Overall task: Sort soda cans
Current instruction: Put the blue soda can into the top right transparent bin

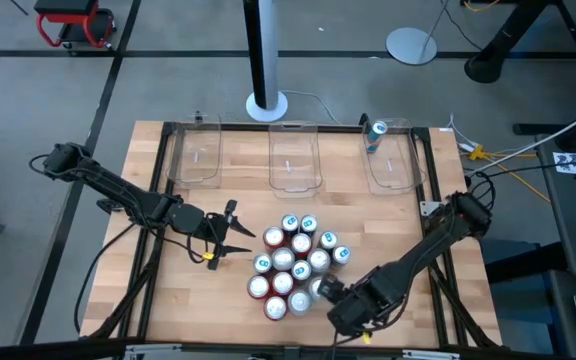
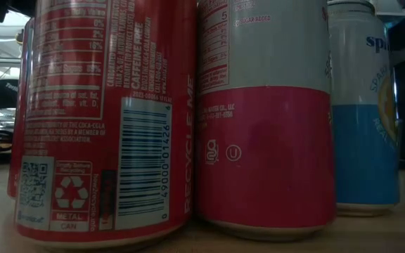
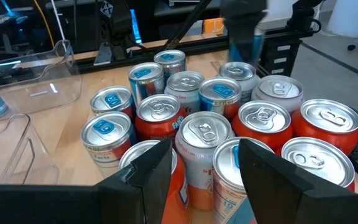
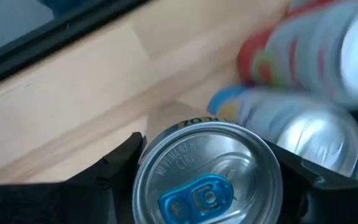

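Your wooden table [image 1: 218, 300] fills most of the high view, with three clear bins [image 1: 293, 158] in a row along its far edge. One teal can [image 1: 376, 133] already lies in the right-hand bin. The soda cans [image 1: 293, 265] stand upright in a tight cluster near the table's front middle (red ones, silver-and-red ones and teal-blue ones, all with silver tops), packed so that they touch.

Your right gripper [image 4: 207, 180] is down at the cluster's front right corner. In the right wrist view its two dark fingers [image 4: 114, 171] sit against either side of a blue-tab can [image 4: 207, 177], closed around it; that can is lifted a little off the table, just beside its neighbours.

Your left gripper [image 1: 230, 237] hovers just left of the cluster, apart from the cans. Its fingers [image 3: 151, 174] stand partly spread with nothing between them, pointing toward the nearest cans.
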Robot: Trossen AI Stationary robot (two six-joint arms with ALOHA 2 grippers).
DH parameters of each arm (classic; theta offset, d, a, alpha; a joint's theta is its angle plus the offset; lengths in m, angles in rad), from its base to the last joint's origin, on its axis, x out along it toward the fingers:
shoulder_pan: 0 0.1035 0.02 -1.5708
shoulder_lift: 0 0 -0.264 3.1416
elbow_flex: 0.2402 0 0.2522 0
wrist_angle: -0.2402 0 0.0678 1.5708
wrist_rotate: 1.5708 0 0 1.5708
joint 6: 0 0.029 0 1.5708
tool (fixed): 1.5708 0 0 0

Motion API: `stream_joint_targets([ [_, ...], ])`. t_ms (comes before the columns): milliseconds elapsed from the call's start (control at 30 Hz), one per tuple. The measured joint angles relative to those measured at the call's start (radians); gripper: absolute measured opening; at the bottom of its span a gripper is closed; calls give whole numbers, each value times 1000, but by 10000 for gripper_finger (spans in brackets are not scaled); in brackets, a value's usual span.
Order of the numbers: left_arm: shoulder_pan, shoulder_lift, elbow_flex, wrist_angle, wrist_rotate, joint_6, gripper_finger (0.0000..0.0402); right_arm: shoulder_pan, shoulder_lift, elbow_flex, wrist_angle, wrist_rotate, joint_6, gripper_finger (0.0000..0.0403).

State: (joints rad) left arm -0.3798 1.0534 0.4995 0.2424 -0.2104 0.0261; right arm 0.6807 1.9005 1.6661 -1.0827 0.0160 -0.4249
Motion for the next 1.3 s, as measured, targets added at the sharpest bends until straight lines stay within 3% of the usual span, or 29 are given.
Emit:
stream_joint_targets([
  [567, 0, 0, 0, 0, 0, -5, 175, -1, -8, 0, -386, 85, 96, 240],
  [867, 1, 0, 0, 1, 0, -1, 175, -23, -152, -17, -480, 234, 158, 238],
  [1100, 1, 0, 0, 1, 0, 1, 175, -145, -323, -92, -490, 290, 139, 238],
  [1300, 1, 0, 0, 2, 0, 7, 175, -325, -435, -125, -490, 372, 75, 238],
])
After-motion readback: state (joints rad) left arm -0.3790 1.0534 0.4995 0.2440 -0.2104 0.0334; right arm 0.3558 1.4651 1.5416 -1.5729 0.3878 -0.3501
